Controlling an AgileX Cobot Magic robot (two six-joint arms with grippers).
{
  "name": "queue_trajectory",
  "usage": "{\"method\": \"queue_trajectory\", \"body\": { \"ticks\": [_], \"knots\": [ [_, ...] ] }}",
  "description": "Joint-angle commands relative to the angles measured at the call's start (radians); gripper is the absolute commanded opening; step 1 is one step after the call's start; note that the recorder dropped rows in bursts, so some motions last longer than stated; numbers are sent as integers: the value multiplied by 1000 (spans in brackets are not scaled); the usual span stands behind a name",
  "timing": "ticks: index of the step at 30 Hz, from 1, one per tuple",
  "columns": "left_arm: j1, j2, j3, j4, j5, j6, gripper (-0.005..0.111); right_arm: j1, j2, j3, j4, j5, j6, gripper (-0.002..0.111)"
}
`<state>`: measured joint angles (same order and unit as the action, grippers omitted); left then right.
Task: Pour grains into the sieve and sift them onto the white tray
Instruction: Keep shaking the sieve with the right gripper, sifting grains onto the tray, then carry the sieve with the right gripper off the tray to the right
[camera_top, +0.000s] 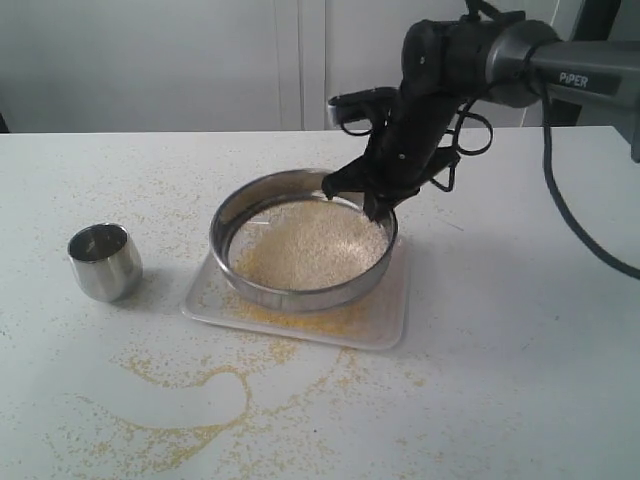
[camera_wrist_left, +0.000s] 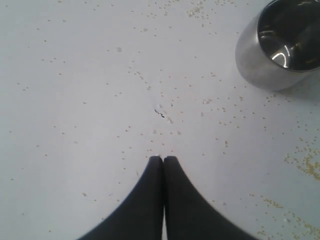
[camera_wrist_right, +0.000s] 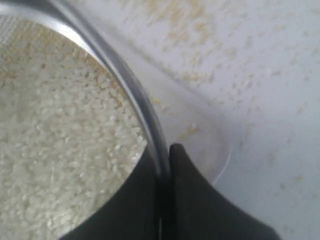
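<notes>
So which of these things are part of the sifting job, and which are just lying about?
In the job: sieve, grains in it, white tray, right gripper clamped on its rim.
Lying about: steel cup, spilled grains on the table.

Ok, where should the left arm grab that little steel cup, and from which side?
Probably its rim, from above: the steel cup stands upright, mouth open, so one finger can go inside and one outside. Its rounded, shiny wall would likely slip in a side squeeze.
</notes>
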<state>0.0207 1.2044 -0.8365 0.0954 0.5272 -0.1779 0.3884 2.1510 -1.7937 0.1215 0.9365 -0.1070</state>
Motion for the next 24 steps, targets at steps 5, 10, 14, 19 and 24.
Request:
{"method": "queue_trajectory", "body": {
  "ticks": [5,10,14,19,24],
  "knots": [
    [1,-7,-1,-5,11,-2,0,5,-25,-9,-79,-43,143,0],
    [1,-7,-1,-5,11,-2,0,21,-25,-9,153,133,-495,0],
    [1,-7,-1,-5,11,-2,0,-10,-25,-9,13,-21,107,0],
    [1,-7,-1,-5,11,-2,0,-4,-25,-9,283,88,-433,0],
    [1,-7,-1,-5,11,-2,0,-6,-29,-9,234,53,-240,0]
  ]
}}
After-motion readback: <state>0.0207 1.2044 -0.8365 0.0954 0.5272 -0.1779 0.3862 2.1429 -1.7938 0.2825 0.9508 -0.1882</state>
